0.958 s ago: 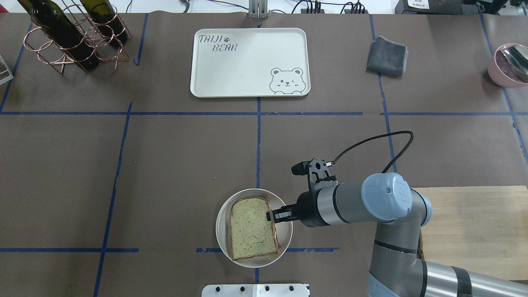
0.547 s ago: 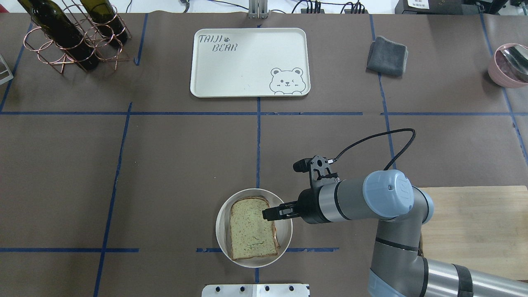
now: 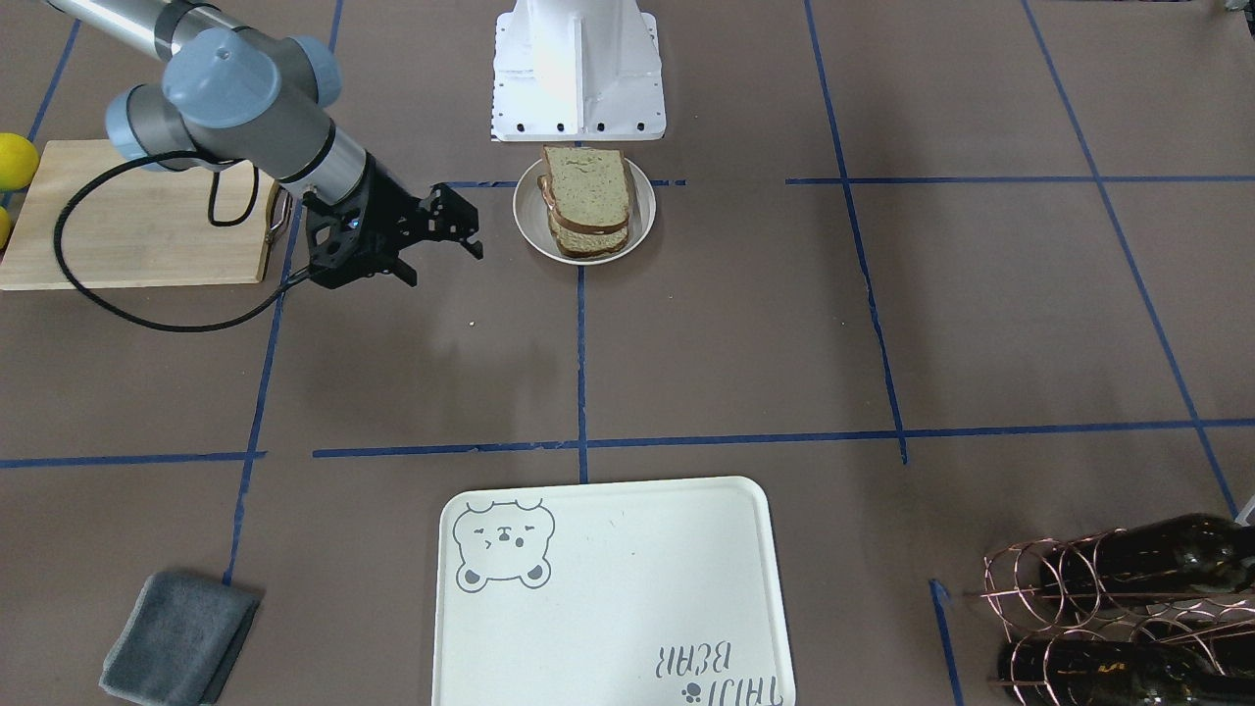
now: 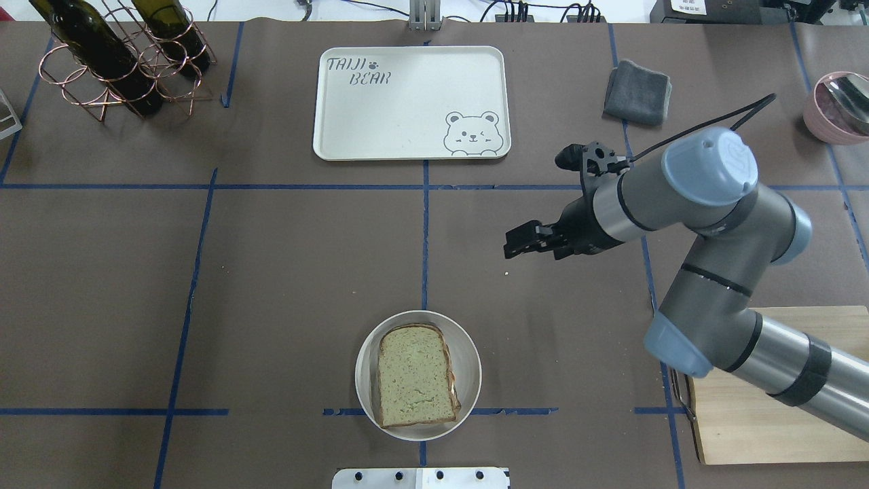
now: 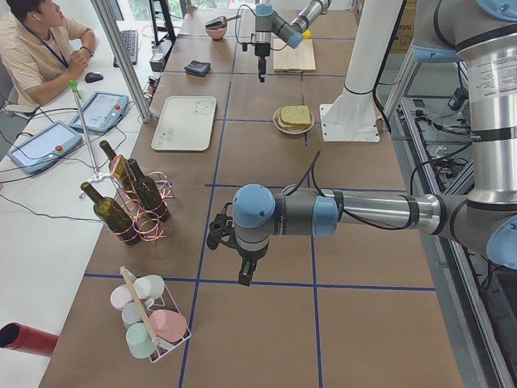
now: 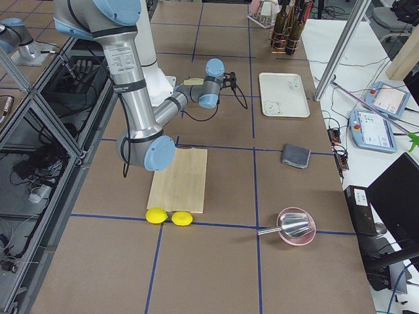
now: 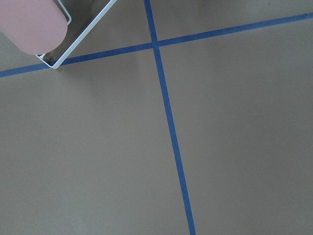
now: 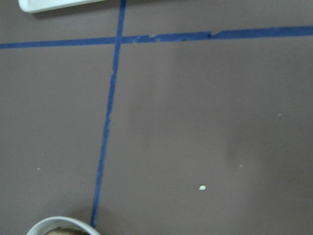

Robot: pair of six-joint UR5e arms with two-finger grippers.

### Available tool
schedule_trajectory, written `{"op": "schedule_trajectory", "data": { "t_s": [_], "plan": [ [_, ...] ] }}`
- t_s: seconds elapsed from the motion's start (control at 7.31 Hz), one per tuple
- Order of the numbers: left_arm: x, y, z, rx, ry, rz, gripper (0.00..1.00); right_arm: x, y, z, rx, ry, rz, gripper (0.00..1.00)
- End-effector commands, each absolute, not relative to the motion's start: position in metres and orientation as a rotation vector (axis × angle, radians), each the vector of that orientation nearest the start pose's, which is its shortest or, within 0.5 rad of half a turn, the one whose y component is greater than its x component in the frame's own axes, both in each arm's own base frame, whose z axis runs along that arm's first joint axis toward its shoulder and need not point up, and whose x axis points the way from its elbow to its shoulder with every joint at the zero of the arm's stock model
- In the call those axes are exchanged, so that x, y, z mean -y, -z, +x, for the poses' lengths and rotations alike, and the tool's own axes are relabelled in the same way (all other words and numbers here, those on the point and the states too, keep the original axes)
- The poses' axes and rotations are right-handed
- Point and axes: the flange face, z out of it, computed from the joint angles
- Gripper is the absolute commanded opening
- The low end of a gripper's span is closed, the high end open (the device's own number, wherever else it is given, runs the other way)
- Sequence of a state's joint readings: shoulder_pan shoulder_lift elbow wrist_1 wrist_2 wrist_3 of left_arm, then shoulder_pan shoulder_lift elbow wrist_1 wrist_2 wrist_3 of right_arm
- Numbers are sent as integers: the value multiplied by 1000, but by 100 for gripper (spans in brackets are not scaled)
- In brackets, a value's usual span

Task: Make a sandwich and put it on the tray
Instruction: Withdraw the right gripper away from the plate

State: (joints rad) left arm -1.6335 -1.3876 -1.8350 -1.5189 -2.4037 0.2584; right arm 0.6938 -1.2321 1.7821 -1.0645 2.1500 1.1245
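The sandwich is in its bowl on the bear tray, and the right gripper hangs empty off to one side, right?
No. The sandwich in its bowl sits on the brown table, not on the tray, as the overhead view shows. The right gripper does hang empty off to one side.

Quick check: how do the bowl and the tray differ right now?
The bowl is round and plain; the tray is a larger rounded rectangle with a bear drawing and lettering. The bowl holds the sandwich; the tray holds nothing. The bowl sits near the robot's base, the tray at the far edge. Both are off-white.
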Motion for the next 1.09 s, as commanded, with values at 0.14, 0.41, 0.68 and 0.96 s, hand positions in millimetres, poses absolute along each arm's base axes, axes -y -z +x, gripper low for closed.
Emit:
{"op": "schedule_trajectory", "data": {
  "t_s": [0.14,0.41,0.68,0.96],
  "plan": [
    [457,-565,-88,-807,-245,280,100,527,-401,-265,877,276,153,100],
    [488,-554,-85,-837,-313,415,100,530,-499,-129,812,367,181,100],
    [495,-520,-41,-901,-464,531,100,502,-567,-29,748,308,120,100],
    [487,-464,50,-990,-411,484,100,447,-622,49,731,260,99,100]
  ]
}}
